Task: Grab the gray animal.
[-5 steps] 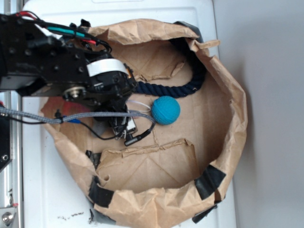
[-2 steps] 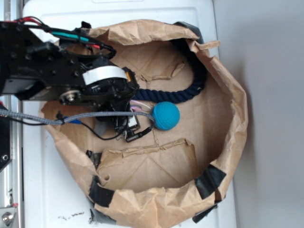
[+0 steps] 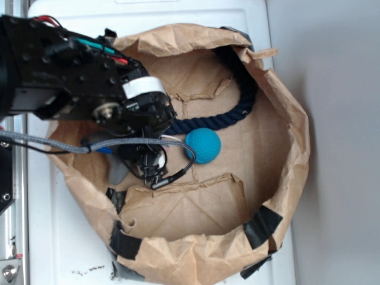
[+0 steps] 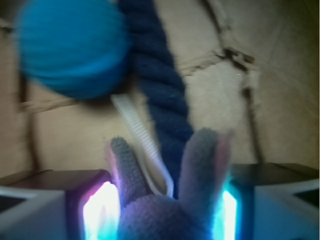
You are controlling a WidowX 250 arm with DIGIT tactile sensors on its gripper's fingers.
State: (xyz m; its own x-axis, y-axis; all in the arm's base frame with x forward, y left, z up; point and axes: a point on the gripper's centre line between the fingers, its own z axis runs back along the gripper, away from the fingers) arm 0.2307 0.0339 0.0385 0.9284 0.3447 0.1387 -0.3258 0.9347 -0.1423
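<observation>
The gray animal (image 4: 165, 215) sits between my gripper (image 4: 162, 200) in the wrist view, its two pink-lined ears sticking out past the fingertips. The plush fills the gap and touches both lit pads, so the gripper is shut on it. A white ribbon loop (image 4: 142, 145) lies between the ears. In the exterior view my gripper (image 3: 148, 163) points down inside the paper bag, and only a gray flap of the gray animal (image 3: 117, 172) shows under the arm; the rest of it is hidden.
A teal ball (image 3: 203, 145) lies just right of the gripper, touching the dark navy rope (image 3: 237, 107) that curves along the bag's back. The crumpled brown paper bag wall (image 3: 294, 148) rings everything. A folded paper flap (image 3: 184, 202) lies in front.
The arm has swung and shifted slightly toward the bag's front left. The teal ball has rolled a little left and forward. More gray plush shows under the arm.
</observation>
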